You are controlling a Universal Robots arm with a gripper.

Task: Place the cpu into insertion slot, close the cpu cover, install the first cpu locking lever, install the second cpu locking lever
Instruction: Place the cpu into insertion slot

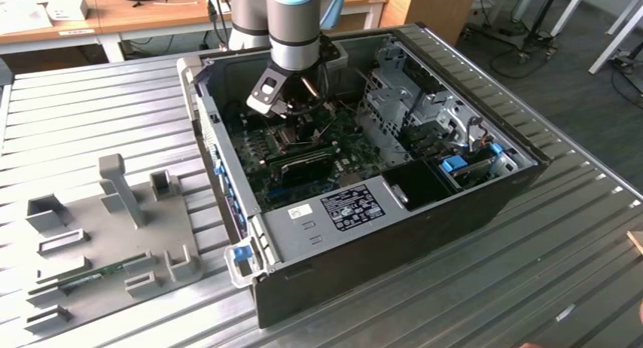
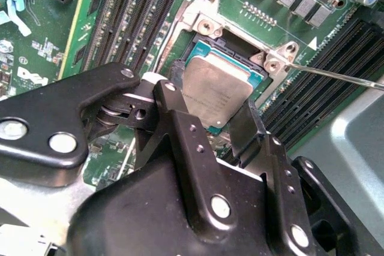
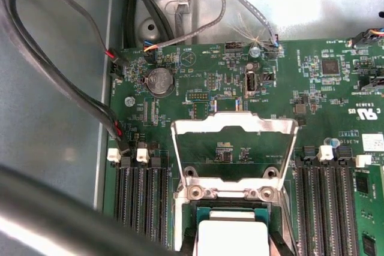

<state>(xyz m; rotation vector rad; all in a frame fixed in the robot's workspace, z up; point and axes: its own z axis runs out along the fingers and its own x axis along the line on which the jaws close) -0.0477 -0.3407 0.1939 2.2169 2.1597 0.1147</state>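
CPU point(image 2: 219, 82) position: you find the chip at the insertion slot point(image 2: 231, 45) on the green motherboard point(image 2: 90, 34). Its pale metal face is up and its teal rim shows along the edges. You cannot tell whether it lies fully down in the socket.

Gripper point(image 2: 213, 93) state: the two black fingers point(image 2: 179, 112) are closed against opposite edges of the CPU, one on each side, and hold it. In the first wrist view you see the same grip. The CPU point(image 3: 231, 237) sits between the dark finger ends of the gripper point(image 3: 234, 245), just beside the hinge end of the insertion slot point(image 3: 231, 209).

CPU cover point(image 3: 264, 125) state: the silvery frame plate is open. It stands up from its hinge just beyond the chip, and you see bare motherboard point(image 3: 312, 94) through its square window. It does not lie over the CPU.

Adjacent parts: in the second wrist view a thin metal rod point(image 2: 336, 76) runs out from one corner of the slot's silvery frame, across the black memory slots on that side. More memory slots point(image 2: 138, 10) flank the socket on the other side.

Overall layout: in the exterior view the arm point(image 1: 291, 32) reaches down into the open computer case point(image 1: 452, 190), which lies on a ridged metal table point(image 1: 562, 273). The gripper point(image 1: 291, 111) is low over the motherboard point(image 1: 336, 152). A grey fixture plate point(image 1: 111, 235) rests on the table at the exterior view's left, apart from the case.
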